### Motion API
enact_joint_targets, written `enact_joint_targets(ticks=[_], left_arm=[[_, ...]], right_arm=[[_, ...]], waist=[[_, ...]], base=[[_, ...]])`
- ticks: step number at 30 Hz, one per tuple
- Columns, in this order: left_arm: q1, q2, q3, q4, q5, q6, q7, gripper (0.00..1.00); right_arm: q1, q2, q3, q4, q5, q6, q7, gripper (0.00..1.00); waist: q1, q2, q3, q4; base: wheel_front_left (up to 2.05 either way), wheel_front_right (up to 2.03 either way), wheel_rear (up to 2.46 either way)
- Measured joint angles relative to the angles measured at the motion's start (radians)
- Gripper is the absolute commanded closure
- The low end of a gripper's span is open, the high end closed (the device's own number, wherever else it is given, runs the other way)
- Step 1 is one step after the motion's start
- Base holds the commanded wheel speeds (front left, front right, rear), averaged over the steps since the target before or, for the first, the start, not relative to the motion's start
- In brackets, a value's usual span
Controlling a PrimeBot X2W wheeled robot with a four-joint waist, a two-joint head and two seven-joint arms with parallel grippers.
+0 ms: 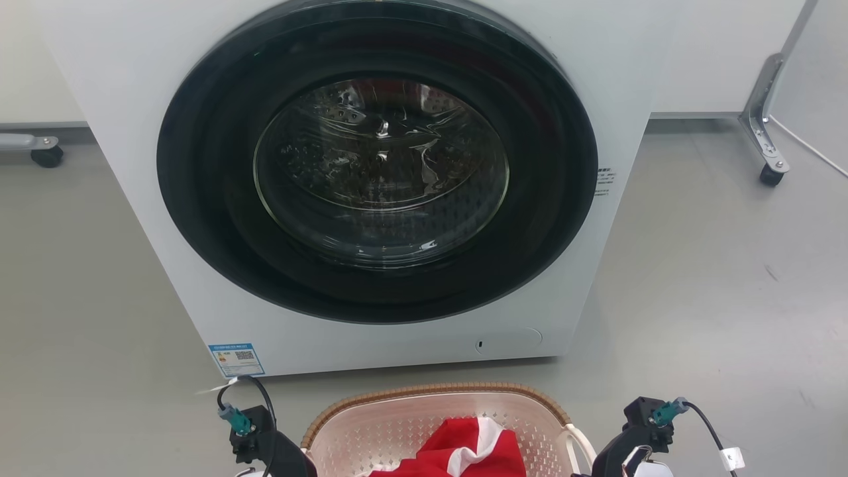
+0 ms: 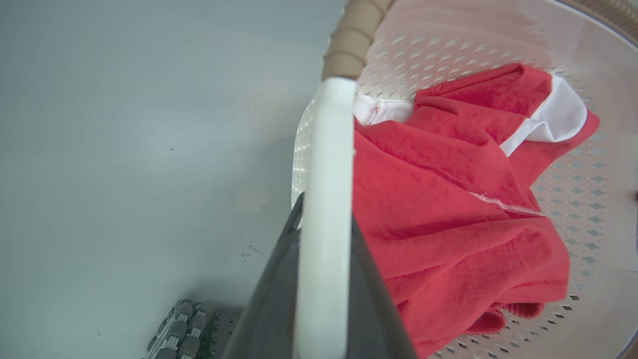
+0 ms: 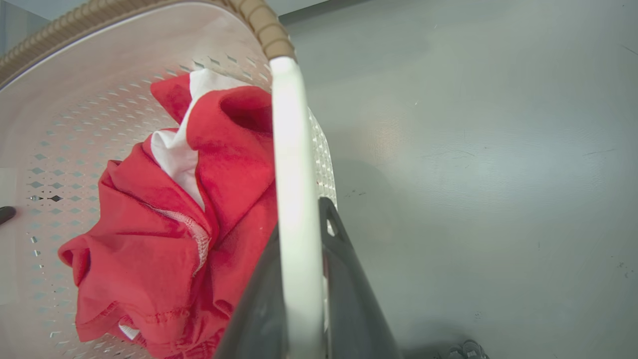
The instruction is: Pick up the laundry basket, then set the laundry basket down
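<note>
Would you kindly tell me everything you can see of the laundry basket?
The laundry basket is pale pink-cream plastic with perforated walls, a brown woven-look rim and white side handles. It is upright in front of the washing machine, holding a crumpled red and white garment. The left gripper and right gripper each have jaws closed around a handle. Whether it touches the floor is unclear.

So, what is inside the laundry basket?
Inside the laundry basket lies one crumpled red garment with white trim, resting on the perforated bottom. Whether anything lies beneath the garment cannot be seen, because the cloth covers that part.
</note>
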Motion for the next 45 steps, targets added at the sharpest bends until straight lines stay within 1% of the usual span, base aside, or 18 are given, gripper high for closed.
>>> enact_joint_targets(ticks=[10, 19, 27, 45], left_arm=[[0.0, 0.002, -0.002, 0.0, 0.0, 0.0, -0.031, 1.0], [-0.008, 0.006, -0.009, -0.008, 0.001, 0.0, -0.071, 1.0], [-0.072, 0.017, -0.017, -0.033, 0.012, 0.0, -0.107, 1.0], [-0.213, 0.024, -0.024, -0.076, 0.032, 0.003, -0.196, 1.0]], right_arm=[[-0.001, -0.002, 0.012, -0.009, 0.009, 0.0, -0.011, 1.0], [-0.012, -0.002, 0.021, -0.02, 0.009, 0.0, -0.045, 1.0], [-0.082, -0.01, 0.037, -0.043, 0.0, -0.003, -0.082, 1.0], [-0.24, -0.035, 0.057, -0.066, -0.041, -0.005, -0.178, 1.0]], waist=[[0.0, 0.0, 0.032, -0.001], [0.0, 0.0, 0.092, -0.009], [0.0001, 0.0, 0.185, -0.015], [0.0003, 0.0001, 0.442, -0.013]], base=[[0.0, 0.0, 0.0], [0.0, 0.0, 0.0], [0.0, 0.0, 0.0], [0.0, 0.0, 0.0]])
